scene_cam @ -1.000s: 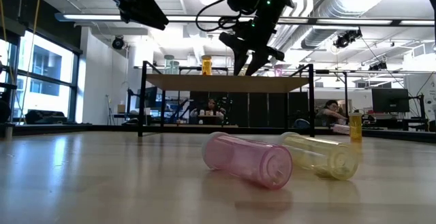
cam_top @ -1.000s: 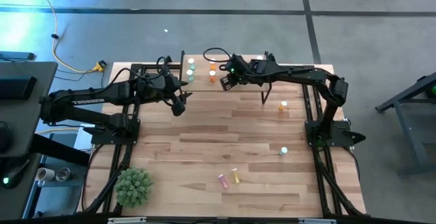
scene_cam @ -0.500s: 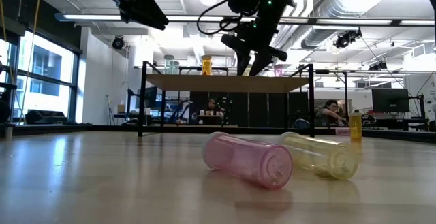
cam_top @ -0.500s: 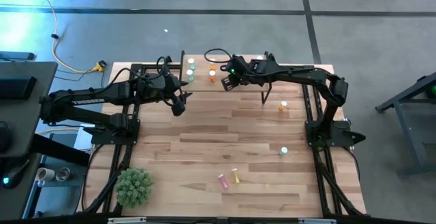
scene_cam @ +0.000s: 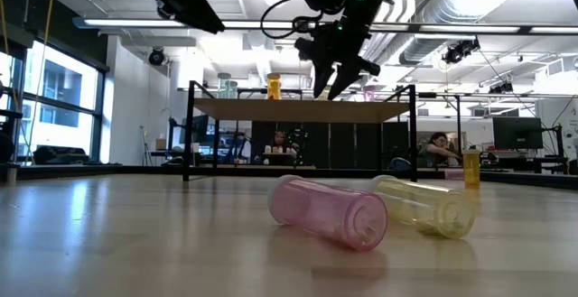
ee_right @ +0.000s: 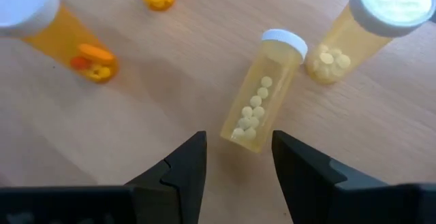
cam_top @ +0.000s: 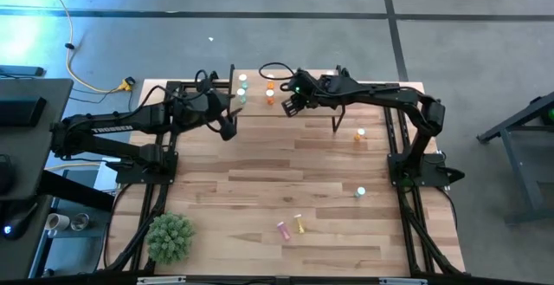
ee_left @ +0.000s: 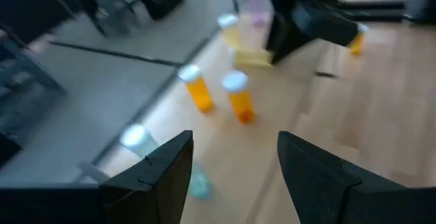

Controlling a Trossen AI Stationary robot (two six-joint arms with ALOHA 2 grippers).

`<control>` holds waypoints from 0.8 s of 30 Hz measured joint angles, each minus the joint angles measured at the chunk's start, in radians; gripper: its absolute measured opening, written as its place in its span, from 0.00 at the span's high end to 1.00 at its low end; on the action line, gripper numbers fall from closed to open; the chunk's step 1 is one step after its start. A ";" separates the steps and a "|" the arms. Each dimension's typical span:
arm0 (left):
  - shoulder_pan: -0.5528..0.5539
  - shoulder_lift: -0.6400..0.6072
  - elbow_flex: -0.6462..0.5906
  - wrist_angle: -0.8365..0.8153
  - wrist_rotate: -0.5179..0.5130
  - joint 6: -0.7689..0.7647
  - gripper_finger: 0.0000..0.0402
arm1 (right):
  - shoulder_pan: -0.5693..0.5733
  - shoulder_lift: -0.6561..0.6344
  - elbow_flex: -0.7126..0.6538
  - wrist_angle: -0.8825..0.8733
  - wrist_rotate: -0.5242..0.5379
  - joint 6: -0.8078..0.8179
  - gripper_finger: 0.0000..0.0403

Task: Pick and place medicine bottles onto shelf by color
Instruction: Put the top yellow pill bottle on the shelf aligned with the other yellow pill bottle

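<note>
Bright ceiling strip lights (scene_cam: 135,23) and a window (scene_cam: 54,98) backlight my arms into silhouettes in the low view, the counter (cam_top: 294,172) lies evenly lit from above beside a bluish glare on the floor, my left wrist view is motion-blurred, and my right wrist view is sharp.

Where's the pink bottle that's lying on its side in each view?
High view: pink bottle near the table's front edge, about mid-width.
Low view: pink bottle in the foreground, centre, lying on its side.
Left wrist view: not in it.
Right wrist view: not in it.
Landmark: the yellow bottle lying beside it, seen in the high and low views.
</note>
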 joint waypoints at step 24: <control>0.046 -0.005 0.065 0.092 -0.265 0.256 0.50 | -0.004 -0.186 0.000 0.409 -0.209 -0.005 0.57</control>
